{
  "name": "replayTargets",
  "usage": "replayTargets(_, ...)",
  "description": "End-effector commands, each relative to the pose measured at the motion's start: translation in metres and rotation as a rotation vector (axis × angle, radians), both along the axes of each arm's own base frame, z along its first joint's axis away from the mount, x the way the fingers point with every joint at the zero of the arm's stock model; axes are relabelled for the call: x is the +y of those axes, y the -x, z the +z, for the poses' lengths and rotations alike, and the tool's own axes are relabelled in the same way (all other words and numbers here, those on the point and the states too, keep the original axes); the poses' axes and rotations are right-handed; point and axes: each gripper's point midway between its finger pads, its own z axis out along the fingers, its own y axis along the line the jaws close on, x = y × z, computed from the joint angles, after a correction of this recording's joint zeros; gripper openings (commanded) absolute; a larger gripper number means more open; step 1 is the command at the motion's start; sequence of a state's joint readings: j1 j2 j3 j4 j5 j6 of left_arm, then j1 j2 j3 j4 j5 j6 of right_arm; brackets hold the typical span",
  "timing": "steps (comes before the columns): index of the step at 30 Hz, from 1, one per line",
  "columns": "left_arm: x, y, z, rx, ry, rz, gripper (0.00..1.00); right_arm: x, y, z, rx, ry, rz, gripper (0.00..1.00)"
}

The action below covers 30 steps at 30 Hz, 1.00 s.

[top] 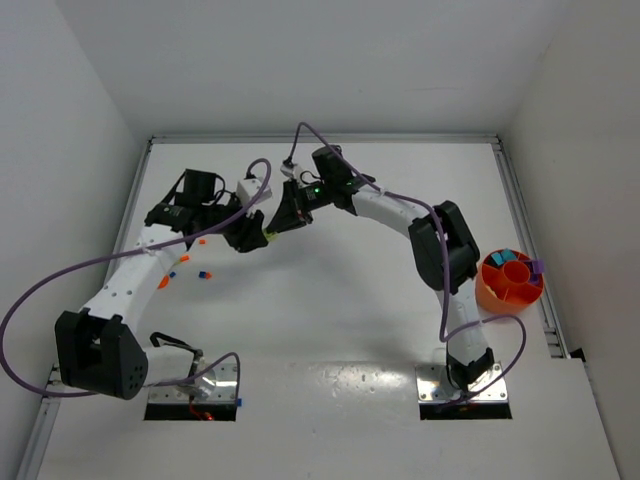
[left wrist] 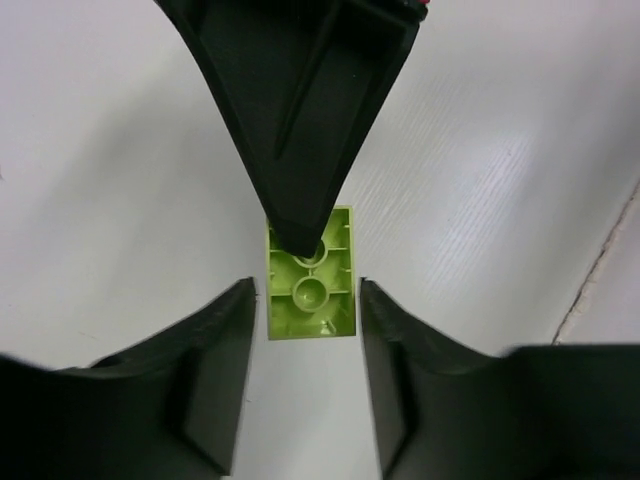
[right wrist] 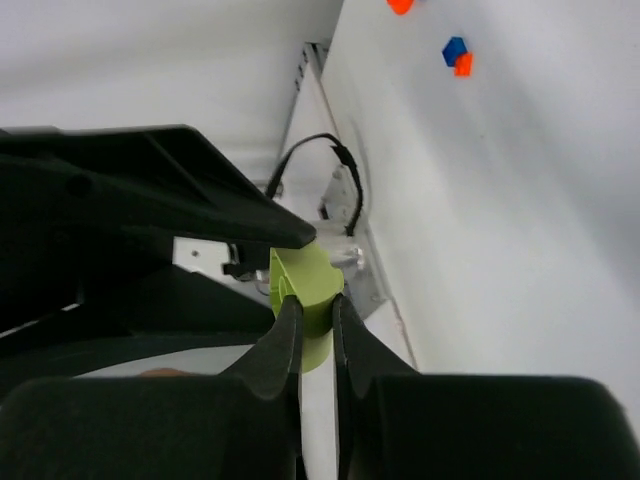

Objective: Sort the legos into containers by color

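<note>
The lime green brick is a small rectangular block of glossy moulded plastic. Its hollow underside is turned to the left wrist camera and shows two round tubes in a row and thin ribs along the walls. Its long axis runs along the gap between the left gripper's fingers, one short end pointing at the right gripper.

It sits over the far half of the table, a little left of the middle, where the two arms meet.

The right gripper pinches it: its two tapered black fingertips are nearly together with a thin wall of the brick clamped between them.

The left gripper stands narrowly parted around the brick. Its matte, ribbed black fingers flank the two long sides, and a sliver of white shows on each side, so they look just clear of it.

On the left side of the table, beside the left arm, a few loose bricks in orange and blue lie scattered.

At the right edge stands the orange bowl. It is round, of smooth plastic, with a round cup in the middle and a divided ring. Blue and cyan pieces lie in the far compartments, and a purple piece sits at the right rim.

The table is smooth and white. Purple cables loop along both arms.
</note>
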<state>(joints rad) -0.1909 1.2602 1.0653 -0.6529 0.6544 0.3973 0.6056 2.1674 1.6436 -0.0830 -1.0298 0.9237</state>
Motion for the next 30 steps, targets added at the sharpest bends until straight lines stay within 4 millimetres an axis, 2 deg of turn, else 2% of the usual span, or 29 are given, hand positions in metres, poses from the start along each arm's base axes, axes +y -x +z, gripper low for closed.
replayTargets(1, -0.007, -0.005, 0.023, -0.067, 0.032, -0.012, 0.55, -0.014, -0.003, 0.024, -0.188, -0.042, 0.035, 0.03)
replayTargets(2, -0.005, -0.005, 0.025, -0.079, 0.026, -0.005, 0.61, -0.026, 0.001, 0.027, -0.193, 0.014, 0.034, 0.01)
replayTargets(4, -0.002, -0.006, 0.027, -0.092, 0.011, 0.012, 0.65, -0.049, -0.012, 0.019, -0.296, 0.129, -0.004, 0.00)
replayTargets(5, 0.000, -0.005, 0.025, -0.092, 0.004, 0.019, 0.68, -0.074, -0.013, 0.017, -0.351, 0.201, 0.015, 0.00)
replayTargets(7, 0.003, -0.004, 0.023, -0.088, -0.006, 0.038, 0.69, -0.107, -0.020, 0.006, -0.388, 0.320, 0.005, 0.00)
replayTargets(8, 0.007, -0.003, 0.022, -0.090, -0.006, 0.049, 0.71, -0.141, -0.025, -0.002, -0.393, 0.398, -0.002, 0.00)
replayTargets(9, 0.006, -0.005, 0.023, -0.099, -0.004, 0.049, 0.71, -0.160, -0.025, 0.001, -0.421, 0.438, -0.014, 0.00)
replayTargets(10, 0.009, -0.006, 0.024, -0.099, -0.004, 0.058, 0.74, -0.181, -0.024, -0.004, -0.436, 0.500, -0.021, 0.00)
replayTargets(11, 0.009, -0.006, 0.024, -0.099, -0.004, 0.058, 0.75, -0.220, -0.033, -0.009, -0.496, 0.626, -0.040, 0.00)
replayTargets(12, 0.010, -0.007, 0.023, -0.100, -0.011, 0.065, 0.82, -0.241, -0.035, -0.007, -0.535, 0.688, -0.056, 0.00)
replayTargets(14, 0.013, -0.009, 0.024, -0.101, -0.004, 0.081, 0.89, -0.306, -0.037, 0.009, -0.652, 0.881, -0.090, 0.00)
replayTargets(15, 0.012, -0.012, 0.024, -0.098, 0.002, 0.087, 0.92, -0.328, -0.035, 0.016, -0.684, 0.942, -0.098, 0.00)
replayTargets(16, 0.011, -0.014, 0.022, -0.105, 0.004, 0.087, 1.00, -0.348, -0.029, 0.018, -0.699, 0.998, -0.091, 0.00)
replayTargets(17, 0.012, -0.014, 0.018, -0.088, 0.010, 0.110, 1.00, -0.382, -0.021, 0.035, -0.754, 1.091, -0.096, 0.00)
replayTargets(20, 0.010, -0.021, 0.020, -0.112, 0.019, 0.128, 1.00, -0.432, 0.004, 0.047, -0.799, 1.251, -0.067, 0.00)
replayTargets(21, 0.008, -0.020, 0.017, -0.107, 0.017, 0.132, 1.00, -0.451, 0.016, 0.062, -0.859, 1.300, -0.071, 0.00)
replayTargets(22, 0.009, -0.023, 0.015, -0.093, 0.020, 0.156, 1.00, -0.465, 0.031, 0.056, -0.824, 1.357, -0.042, 0.00)
replayTargets(25, 0.011, -0.033, 0.014, -0.047, 0.027, 0.223, 1.00, -0.488, 0.064, 0.056, -0.752, 1.416, -0.038, 0.00)
replayTargets(29, 0.016, -0.038, 0.006, 0.018, 0.036, 0.280, 1.00, -0.509, 0.083, 0.051, -0.697, 1.516, -0.080, 0.00)
replayTargets(30, 0.016, -0.038, 0.006, 0.025, 0.042, 0.287, 1.00, -0.513, 0.086, 0.043, -0.663, 1.531, -0.090, 0.00)
